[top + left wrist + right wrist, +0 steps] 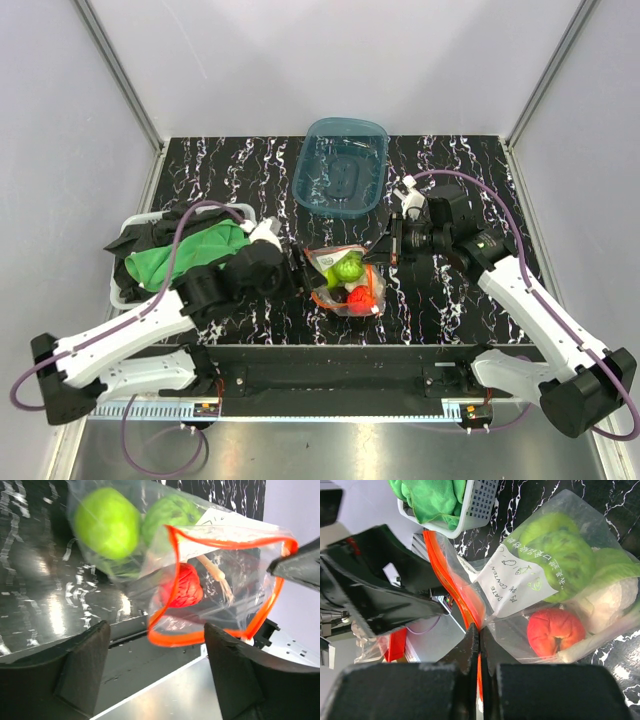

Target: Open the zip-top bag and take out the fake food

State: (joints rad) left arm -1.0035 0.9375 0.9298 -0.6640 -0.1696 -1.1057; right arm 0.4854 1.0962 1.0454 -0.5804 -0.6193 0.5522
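The right gripper [479, 635] is pinched tight on the orange zip strip [451, 587] of the zip-top bag [345, 280], which sits between the two grippers. The left gripper [156, 630] has its fingers wide apart, with the bag's gaping mouth just ahead of them. Whether either finger touches the plastic is hard to tell. Inside the bag, beyond the mouth from the left gripper, are a red berry-like piece [182, 586], a green apple [106, 522] and a green ridged piece [170, 512].
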